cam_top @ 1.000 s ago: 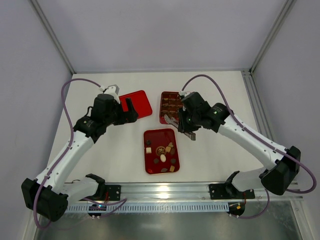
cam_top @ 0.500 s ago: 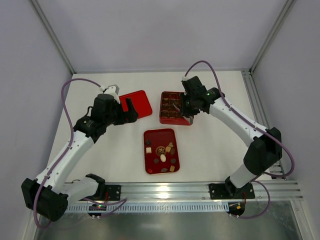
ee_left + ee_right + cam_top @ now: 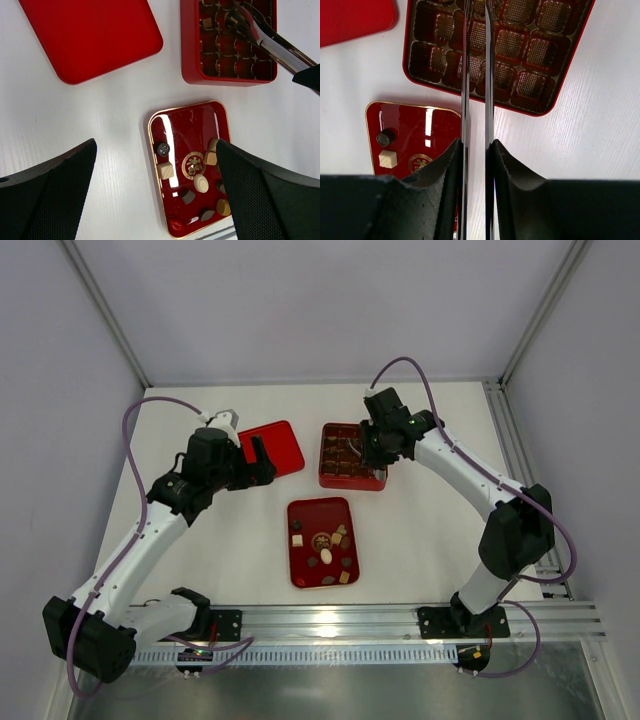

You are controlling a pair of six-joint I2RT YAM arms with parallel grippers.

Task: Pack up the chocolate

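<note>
Pointing nearly closed right fingers [image 3: 272,44] into square red box of brown cups [image 3: 225,80]; cannot tell if gripping anything. Holding left fingers [image 3: 45,200] wide apart above tiny brown, tan, white chocolates [image 3: 201,183] on glossy red tray [image 3: 187,125]. Could straddle 2 cups if released off-centre.

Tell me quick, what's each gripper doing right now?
Left gripper: open, empty.
Right gripper: fingers nearly together over the red box; whether it holds anything cannot be told.

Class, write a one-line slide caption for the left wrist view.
The right pincer reaches metal tips into the square red compartment box, beyond the gold-rimmed red tray of small assorted chocolates.
</note>
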